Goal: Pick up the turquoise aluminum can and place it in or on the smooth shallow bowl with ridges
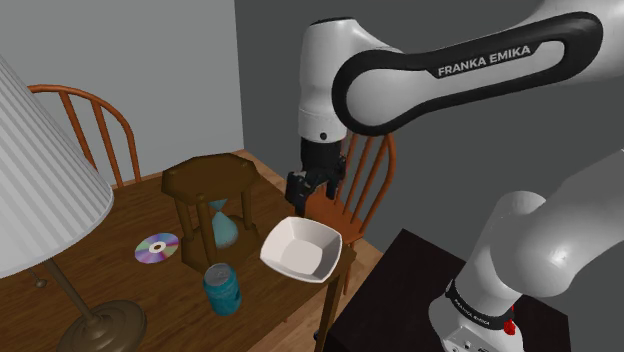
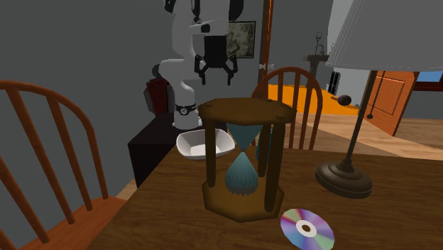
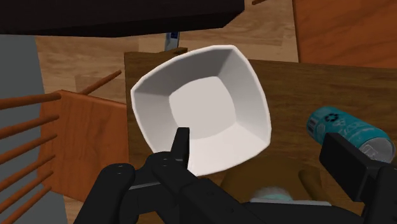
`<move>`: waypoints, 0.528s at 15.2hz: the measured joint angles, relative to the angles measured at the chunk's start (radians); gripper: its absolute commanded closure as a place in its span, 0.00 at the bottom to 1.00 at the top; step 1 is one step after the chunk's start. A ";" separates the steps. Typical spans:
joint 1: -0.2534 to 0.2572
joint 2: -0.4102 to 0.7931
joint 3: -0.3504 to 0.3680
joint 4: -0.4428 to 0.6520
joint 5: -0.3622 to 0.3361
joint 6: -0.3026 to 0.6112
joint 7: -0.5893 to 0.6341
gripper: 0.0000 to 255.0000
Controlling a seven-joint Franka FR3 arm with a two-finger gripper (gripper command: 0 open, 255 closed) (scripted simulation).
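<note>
Can [image 1: 222, 288] is a turquoise cylinder with a silvery top and a white printed mark. It stands upright on the wooden table [image 1: 150, 300] near the front edge, at about 8 o'clock from the bowl [image 1: 300, 248] in the shoulder view. The two are close but apart.

The bowl is plain white, smooth and shallow, squarish with rounded corners and flat sloping sides, and it sits at the table's edge. The hourglass [image 1: 213, 210] has a dark wood frame with eight-sided plates and teal glass. It stands at 12 o'clock from the can. A shiny rainbow disc [image 1: 157, 247] lies flat at 10 o'clock from the can. The lamp [image 1: 45, 190] at 9 o'clock has a ribbed white shade, which the frame edge cuts off, and a round bronze foot. A spindle-back wooden chair [image 1: 360, 190] stands behind the bowl.

In the wrist view the can [image 3: 347, 130] is partly covered by one black finger [image 3: 347, 165], so part of its side is out of sight. The bowl [image 3: 203, 95] shows nearly whole. In the second exterior view the hourglass [image 2: 245, 160] blocks the table behind it, and the bowl [image 2: 206, 144] shows past its 10 o'clock side.

The gripper [image 1: 316, 195] hangs above the bowl at 12 o'clock – jaws spread wide, holding nothing and touching nothing. The second exterior view shows the gripper [image 2: 215, 71] the same way. In the wrist view the gripper [image 3: 257, 140] has the bowl's rim between its fingers – the can lies just outside one of them.
</note>
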 measured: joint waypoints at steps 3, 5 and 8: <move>-0.001 0.098 0.053 0.032 -0.014 0.077 0.067 0.00; 0.000 0.160 0.084 0.053 -0.031 0.122 0.114 0.00; 0.000 0.290 0.136 0.117 -0.085 0.191 0.207 0.00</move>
